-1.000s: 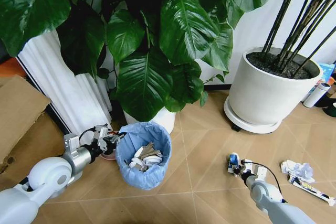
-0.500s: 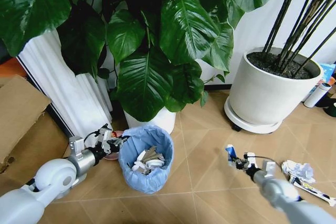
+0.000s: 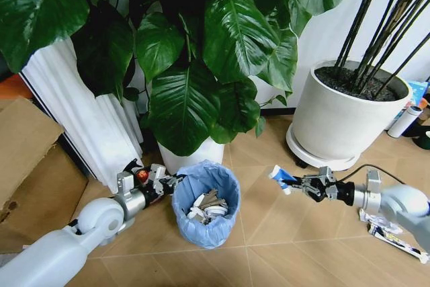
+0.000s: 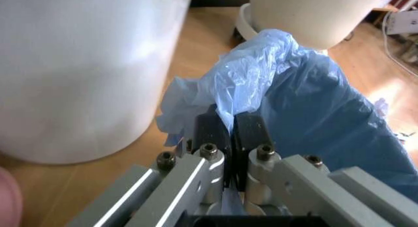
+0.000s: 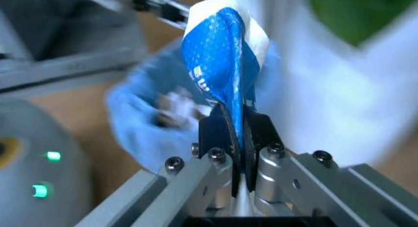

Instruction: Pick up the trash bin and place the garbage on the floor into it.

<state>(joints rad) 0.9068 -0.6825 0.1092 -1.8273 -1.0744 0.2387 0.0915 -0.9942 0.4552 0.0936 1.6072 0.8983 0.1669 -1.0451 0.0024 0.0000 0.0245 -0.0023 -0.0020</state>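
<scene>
Comparing with the frames from a second before, I saw that the right gripper [image 3: 300, 185] had risen from low near the floor [image 3: 269, 233] and swung toward the middle, so the arm reached in level from the right edge instead of from below. It was clamped on a blue-and-white wrapper [image 3: 281, 177], which had gone from hanging just above the floorboards to sitting in the air between the big white pot [image 3: 339, 122] and the trash bin [image 3: 205, 201], near the bin's rim but apart from it. The bin itself had shifted a little to the right, carried by the left gripper [image 3: 171, 181], whose arm had stretched further out. In the left wrist view that gripper's fingers [image 4: 210, 130] were pinched shut on a bunched fold of the light-blue bag [image 4: 251, 80] at the bin's edge. The wrapper's long axis ran straight out from the right gripper's fingers [image 5: 214, 131], and in the head view its free end pointed toward the bin, slightly upward. In the right wrist view the wrapper [image 5: 224, 65] stood lengthwise between the closed fingers, with the bin blurred behind it. The bin stood upright with its mouth facing up, scraps of paper lying inside. A crumpled white paper wad [image 3: 371, 216] and a long white and dark wrapper [image 3: 396, 243] lay on the floor under the right arm.
</scene>
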